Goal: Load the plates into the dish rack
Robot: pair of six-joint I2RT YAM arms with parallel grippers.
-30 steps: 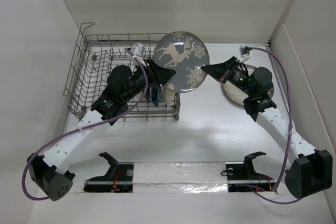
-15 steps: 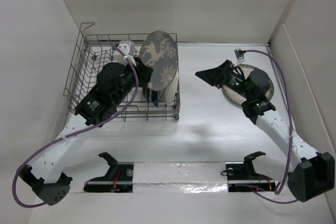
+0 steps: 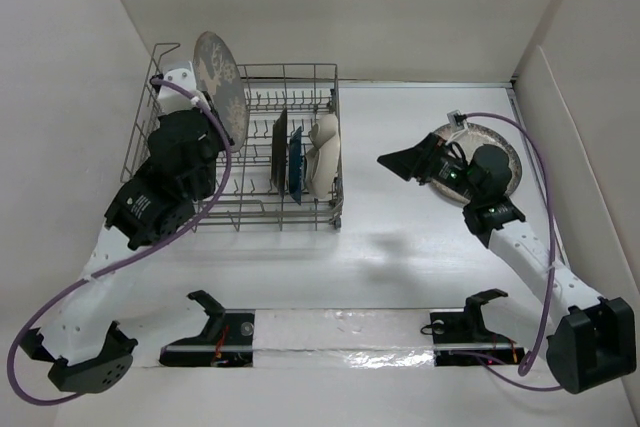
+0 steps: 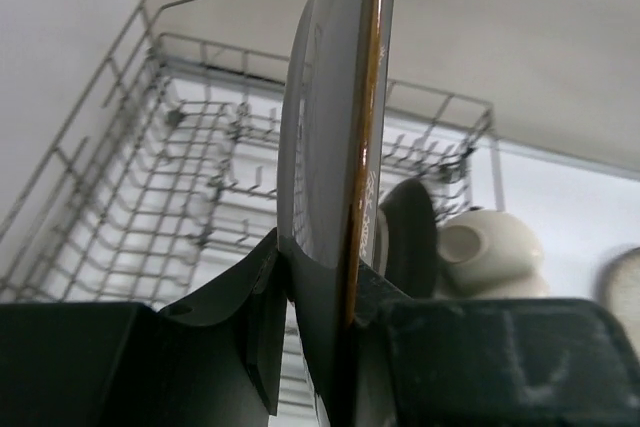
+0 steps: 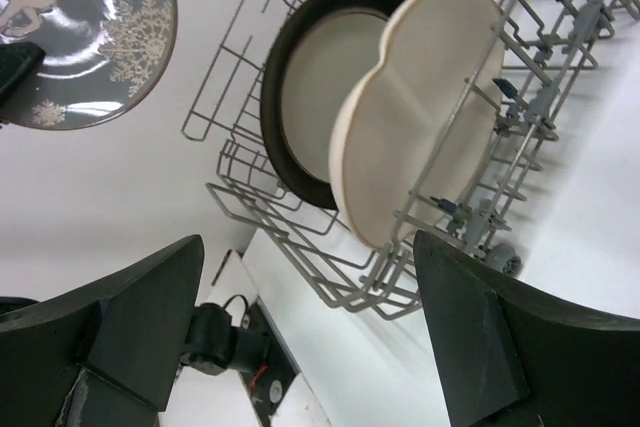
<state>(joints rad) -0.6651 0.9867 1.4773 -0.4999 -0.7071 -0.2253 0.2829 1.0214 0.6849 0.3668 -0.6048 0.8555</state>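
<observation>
My left gripper (image 4: 330, 287) is shut on the lower edge of the grey reindeer-patterned plate (image 3: 220, 82), held upright and edge-on (image 4: 335, 137) above the far left corner of the dish rack (image 3: 215, 202). Three plates stand in the rack's right end: the brown-rimmed plate (image 3: 279, 147), the dark blue dish (image 3: 297, 162) and the cream three-section plate (image 3: 324, 152). My right gripper (image 3: 400, 162) is open and empty over the table, right of the rack. The speckled plate (image 3: 478, 133) lies flat under the right arm. The right wrist view shows the cream plate (image 5: 420, 117) and brown-rimmed plate (image 5: 300, 97) in the rack (image 5: 290, 247).
White walls close in the table on the left, back and right. The rack's raised wire handle (image 3: 165, 50) stands at its far left corner, close to the held plate. A black fixture strip (image 3: 340, 337) runs along the near edge.
The left arm has swung the reindeer plate from the rack's right end to its far left corner, turning it edge-on. The right gripper has opened and moved down slightly.
</observation>
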